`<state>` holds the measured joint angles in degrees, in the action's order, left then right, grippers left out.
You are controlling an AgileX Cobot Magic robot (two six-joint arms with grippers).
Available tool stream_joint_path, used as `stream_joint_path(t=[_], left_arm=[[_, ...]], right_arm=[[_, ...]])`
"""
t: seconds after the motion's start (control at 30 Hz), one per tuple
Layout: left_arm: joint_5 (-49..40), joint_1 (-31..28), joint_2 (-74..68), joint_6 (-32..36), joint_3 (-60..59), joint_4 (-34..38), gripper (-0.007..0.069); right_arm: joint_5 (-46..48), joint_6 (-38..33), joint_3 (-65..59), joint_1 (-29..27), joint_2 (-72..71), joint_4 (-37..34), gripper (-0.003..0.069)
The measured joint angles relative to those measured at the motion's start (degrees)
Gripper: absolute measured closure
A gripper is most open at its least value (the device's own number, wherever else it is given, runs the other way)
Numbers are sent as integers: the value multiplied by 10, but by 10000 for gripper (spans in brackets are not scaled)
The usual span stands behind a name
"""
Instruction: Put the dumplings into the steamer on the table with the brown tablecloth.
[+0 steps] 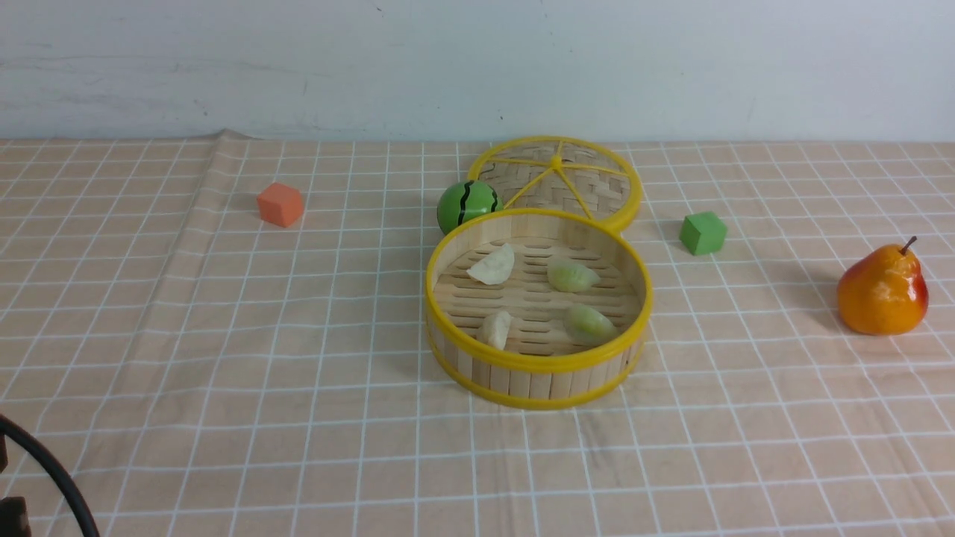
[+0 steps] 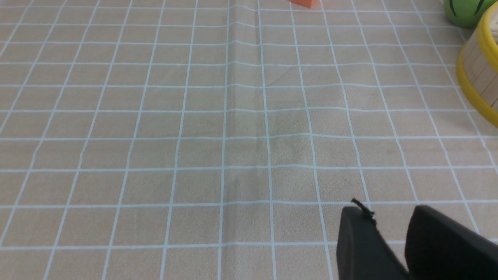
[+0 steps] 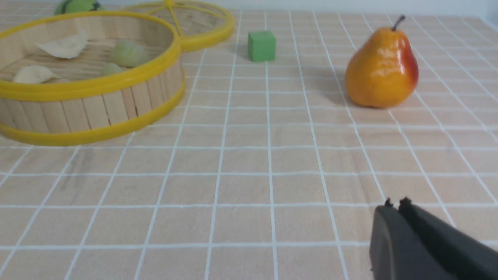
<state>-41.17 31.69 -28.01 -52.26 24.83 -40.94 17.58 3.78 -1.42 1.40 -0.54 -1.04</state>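
The round bamboo steamer (image 1: 537, 365) stands mid-table on the brown tablecloth (image 1: 224, 335). Inside it lie the dumplings: two whitish ones (image 1: 493, 265) (image 1: 495, 329) on its left side and two pale green ones (image 1: 572, 275) (image 1: 589, 324) on its right. Neither gripper shows in the front view. In the left wrist view my left gripper (image 2: 387, 212) hovers open over bare cloth, nothing between its fingers, with the steamer's wall (image 2: 480, 66) far off at the frame's edge. In the right wrist view my right gripper (image 3: 397, 204) is shut and empty, well short of the steamer (image 3: 89, 105).
The flat woven lid (image 1: 589, 186) leans behind the steamer, with a green striped ball (image 1: 467, 206) beside it. An orange cube (image 1: 280, 204) sits far left, a green cube (image 1: 702, 233) right of the lid, and a pear (image 1: 883, 291) far right. A black cable (image 1: 45, 477) crosses the near-left corner.
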Motion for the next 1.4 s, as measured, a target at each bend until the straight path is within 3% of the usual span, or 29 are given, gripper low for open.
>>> stream_joint_path(t=[0.17, 0.77, 0.97, 1.07, 1.2, 1.4], left_arm=[[0, 0, 0, 0, 0, 0, 442], [1, 0, 0, 0, -2, 0, 435], [35, -15, 66, 2, -76, -3, 429], [31, -46, 145, 39, -105, 26, 429], [125, -130, 264, 173, -127, 135, 449], [248, -268, 286, 340, -212, 344, 638]], right_arm=[[40, 25, 4, -12, 1, -14, 638], [46, 34, 5, -12, 1, -16, 615], [46, 34, 5, -12, 1, -16, 606], [46, 34, 5, -12, 1, -16, 603], [46, 34, 5, -12, 1, -16, 596], [46, 34, 5, -12, 1, -16, 586]])
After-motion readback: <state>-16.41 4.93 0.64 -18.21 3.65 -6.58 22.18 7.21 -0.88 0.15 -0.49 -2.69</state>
